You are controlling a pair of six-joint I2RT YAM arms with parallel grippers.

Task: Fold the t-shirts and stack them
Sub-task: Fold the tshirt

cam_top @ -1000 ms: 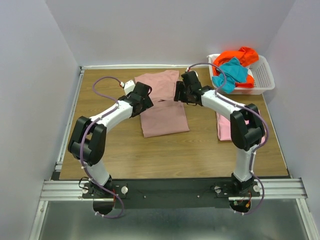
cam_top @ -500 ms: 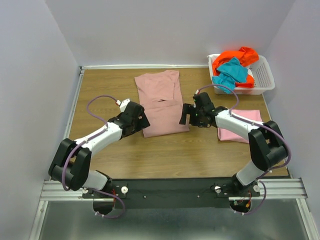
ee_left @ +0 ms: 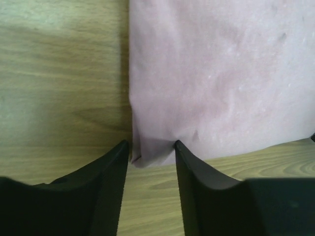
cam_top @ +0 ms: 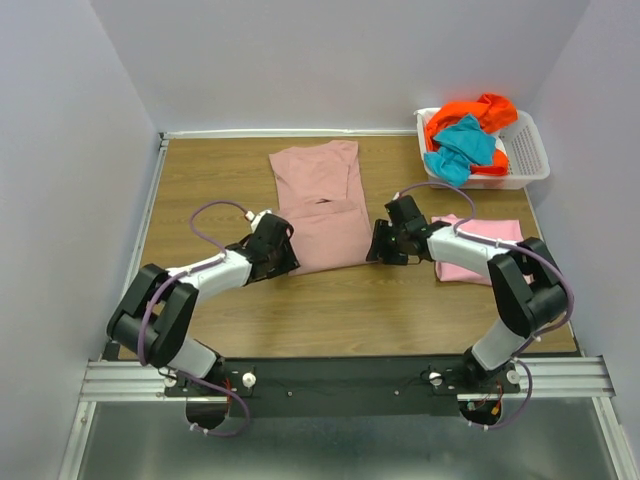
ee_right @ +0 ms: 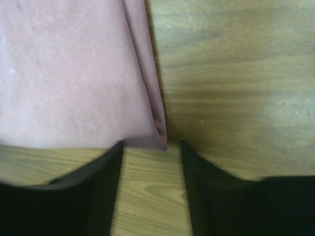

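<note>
Mid-fold: left gripper (ee_left: 150,145) and right gripper (ee_right: 151,143), jaws spread, each straddle a near corner of the mauve shirt (ee_left: 221,73), which stretches ahead of them. Next, likely: pinch both corners, then carry them forward evenly.

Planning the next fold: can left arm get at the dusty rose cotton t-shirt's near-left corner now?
Likely yes: the left gripper straddles that corner of the dusty rose cotton t-shirt, jaws apart on either side; nothing blocks it.

Mauve shirt (cam_top: 318,200), pink shirt (cam_top: 497,236), orange shirt (cam_top: 476,108), teal shirt (cam_top: 462,146), white basket (cam_top: 527,156).
</note>
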